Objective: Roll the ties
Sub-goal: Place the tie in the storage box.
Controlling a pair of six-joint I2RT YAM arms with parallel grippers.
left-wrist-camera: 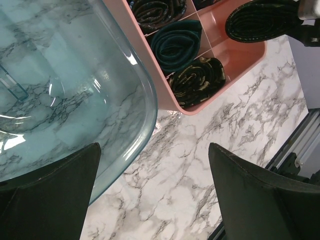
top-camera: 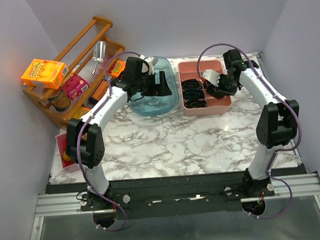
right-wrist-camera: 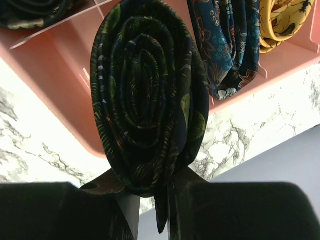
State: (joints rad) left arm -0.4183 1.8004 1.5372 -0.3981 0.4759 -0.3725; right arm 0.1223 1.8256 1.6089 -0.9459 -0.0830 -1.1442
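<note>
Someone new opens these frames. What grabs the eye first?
The tightly rolled dark tie clamped in the right pincer, held over the pink divided tray at the table's back, right of centre, where other rolled ties already sit in compartments. Next, the clear blue tub beside the tray, with the left pincer open and empty over its rim. Far left, a bright orange box on the wooden rack.

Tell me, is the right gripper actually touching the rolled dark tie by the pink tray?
Touching. The right wrist view shows the right gripper clamped on the bottom edge of the rolled dark tie, with no gap on either side.
</note>
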